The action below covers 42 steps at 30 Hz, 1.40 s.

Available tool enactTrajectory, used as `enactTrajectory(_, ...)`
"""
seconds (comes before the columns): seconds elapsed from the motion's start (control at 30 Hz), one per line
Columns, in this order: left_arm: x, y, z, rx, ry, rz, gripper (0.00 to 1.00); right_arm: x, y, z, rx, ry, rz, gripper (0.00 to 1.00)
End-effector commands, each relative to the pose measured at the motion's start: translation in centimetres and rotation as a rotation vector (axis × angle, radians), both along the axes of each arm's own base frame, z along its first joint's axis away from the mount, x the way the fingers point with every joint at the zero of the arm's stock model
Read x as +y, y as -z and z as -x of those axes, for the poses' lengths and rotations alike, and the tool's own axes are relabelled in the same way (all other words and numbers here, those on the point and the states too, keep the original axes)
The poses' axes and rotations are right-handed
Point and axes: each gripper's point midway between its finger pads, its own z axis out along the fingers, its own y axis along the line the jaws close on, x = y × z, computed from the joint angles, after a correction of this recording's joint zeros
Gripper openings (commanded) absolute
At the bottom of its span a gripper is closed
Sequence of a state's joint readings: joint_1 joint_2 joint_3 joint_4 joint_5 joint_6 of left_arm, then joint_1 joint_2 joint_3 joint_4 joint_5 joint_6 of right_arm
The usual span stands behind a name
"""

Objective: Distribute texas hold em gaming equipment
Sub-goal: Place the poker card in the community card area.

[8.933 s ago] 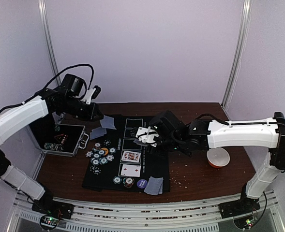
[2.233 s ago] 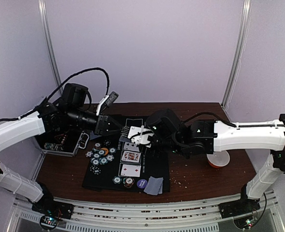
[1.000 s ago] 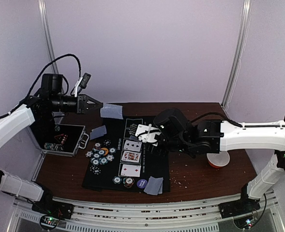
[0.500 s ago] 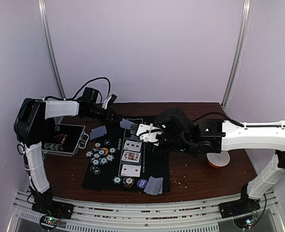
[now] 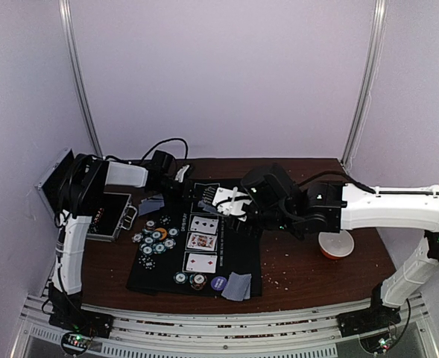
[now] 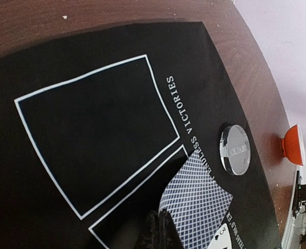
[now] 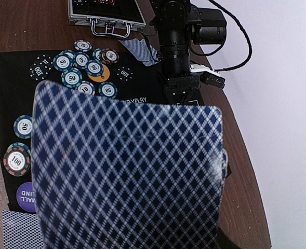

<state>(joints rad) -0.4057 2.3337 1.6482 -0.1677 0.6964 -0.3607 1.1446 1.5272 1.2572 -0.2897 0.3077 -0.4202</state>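
Note:
My left gripper (image 5: pixel 190 187) reaches low over the far end of the black mat (image 5: pixel 241 257), shut on the corner of a face-down playing card (image 6: pixel 200 206) that rests over a white-outlined box. A silver disc (image 6: pixel 235 149) lies just beyond it. My right gripper (image 5: pixel 230 203) hovers over the mat's middle, shut on a deck of cards (image 7: pixel 127 171) whose blue-checked back hides its fingers in the right wrist view. Face-up cards (image 5: pixel 201 241) lie in a column on the mat. Poker chips (image 5: pixel 156 237) cluster at the mat's left, and a purple disc (image 5: pixel 219 283) sits near the front.
An open metal case (image 5: pixel 107 216) stands left of the mat. A white bowl with an orange outside (image 5: pixel 336 243) sits to the right. Face-down cards lie at the mat's front (image 5: pixel 238 286) and near the case (image 5: pixel 150 205). Crumbs dot the brown table (image 5: pixel 308 272).
The left arm swung in from the raised far left and brought its card down onto the mat's far end. The right gripper kept the deck almost still.

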Motion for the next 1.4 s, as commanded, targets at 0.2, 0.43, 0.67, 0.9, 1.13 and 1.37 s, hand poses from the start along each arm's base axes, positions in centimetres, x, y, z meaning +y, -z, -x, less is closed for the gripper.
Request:
enactTrajectory(0.2, 1.4, 1.1, -1.6, -0.106, 0.0, -0.166, 0.0, -0.2, 0.0, -0.2, 0.008, -0.001, -0.002, 0.45)
enactTrajectory(0.43, 2.3, 1.9, -1.0, -0.106, -0.002, -0.213, 0.0, 0.0, 0.2, -0.3, 0.011, -0.003, -0.003, 0.45)
enactTrajectory(0.67, 2.1, 1.0, -1.0, -0.114, -0.013, -0.189, 0.0, 0.1, 0.1, -0.2, 0.015, -0.007, -0.003, 0.45)
enactTrajectory(0.9, 2.2, -0.8, -1.0, -0.138, -0.045, -0.16, 0.22, 0.0, 0.1, -0.2, 0.016, -0.006, -0.004, 0.45)
enactTrajectory(1.13, 2.7, -4.3, -1.1, -0.181, -0.1, -0.138, 0.24, -0.1, 0.2, -0.2, 0.02, -0.003, -0.005, 0.45)
enactTrajectory(1.37, 1.7, -18.4, 3.9, -0.331, -0.065, 0.147, 0.59, -0.3, 0.2, -0.3, 0.014, 0.005, 0.005, 0.45)
